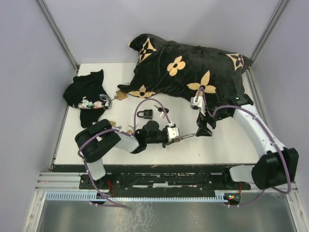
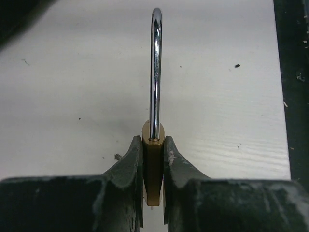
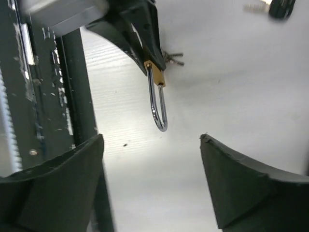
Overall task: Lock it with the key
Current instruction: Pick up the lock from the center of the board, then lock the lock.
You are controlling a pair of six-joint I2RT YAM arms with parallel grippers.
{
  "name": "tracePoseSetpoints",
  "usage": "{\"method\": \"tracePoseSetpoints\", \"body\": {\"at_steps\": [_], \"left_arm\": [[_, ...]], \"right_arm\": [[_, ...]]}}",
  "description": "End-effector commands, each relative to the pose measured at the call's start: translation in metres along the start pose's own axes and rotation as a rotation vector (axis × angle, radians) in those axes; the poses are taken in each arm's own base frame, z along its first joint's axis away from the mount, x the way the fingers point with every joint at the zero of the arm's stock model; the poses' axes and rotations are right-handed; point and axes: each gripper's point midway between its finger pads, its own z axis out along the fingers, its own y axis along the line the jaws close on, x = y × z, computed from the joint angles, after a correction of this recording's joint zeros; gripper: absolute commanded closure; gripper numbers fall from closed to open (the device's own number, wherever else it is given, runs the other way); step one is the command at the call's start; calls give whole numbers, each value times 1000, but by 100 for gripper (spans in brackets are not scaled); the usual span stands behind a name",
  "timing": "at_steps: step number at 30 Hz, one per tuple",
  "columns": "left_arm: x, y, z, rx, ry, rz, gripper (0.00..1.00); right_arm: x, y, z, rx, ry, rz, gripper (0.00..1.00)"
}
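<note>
**Padlock pinched in left gripper, right one spread**

The left gripper (image 2: 153,145) pinches the brass padlock (image 2: 153,169) by its body. The shackle (image 2: 155,72) points straight out past its fingertips over bare white table (image 2: 72,96). The table's dark front edge (image 2: 294,145) runs close on one side (open room on the other). The right gripper (image 3: 150,139), jaws spread wide, hovers just beyond the shackle tip. Keys (image 3: 174,58) lie beside a black padlock.

no readable txt, nos. or brand names, pillow (image 1: 193,63) shows flower motifs only
</note>
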Motion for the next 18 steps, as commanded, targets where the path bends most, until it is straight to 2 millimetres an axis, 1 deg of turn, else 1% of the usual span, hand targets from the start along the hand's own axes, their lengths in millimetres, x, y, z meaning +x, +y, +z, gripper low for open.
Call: {"method": "tracePoseSetpoints", "body": {"at_steps": [1,2,3,5,6,7,9,11,13,15,17,18], "left_arm": [[-39,-4,-16,64,-141,-75,97],[-38,-6,-18,64,-143,-80,97],[-36,-7,-19,62,-146,-83,97],[-34,-9,-23,54,-155,-88,97],[-33,-10,-25,49,-163,-91,97],[-33,-10,-26,45,-170,-91,97],[-32,-12,-29,42,-185,-93,97],[-29,-14,-29,46,-181,-98,97],[-29,-13,-29,41,-187,-96,97],[-29,-13,-30,36,-190,-96,97],[-29,-12,-30,32,-192,-93,97],[-28,-13,-30,30,-192,-95,97]], "right_arm": [[0,35,-5,-102,-89,-441,8],[8,40,2,-126,-104,-552,4],[11,41,8,-135,-125,-616,0],[11,37,19,-147,-159,-617,0],[10,31,24,-155,-150,-589,2],[11,26,27,-152,-143,-566,4],[12,9,33,-126,-117,-536,9],[9,-7,40,-85,-118,-526,12],[9,-11,46,-95,-119,-508,17],[9,-11,54,-116,-106,-496,24],[8,-9,61,-139,-107,-481,32],[8,-7,63,-151,-107,-479,39]]}}
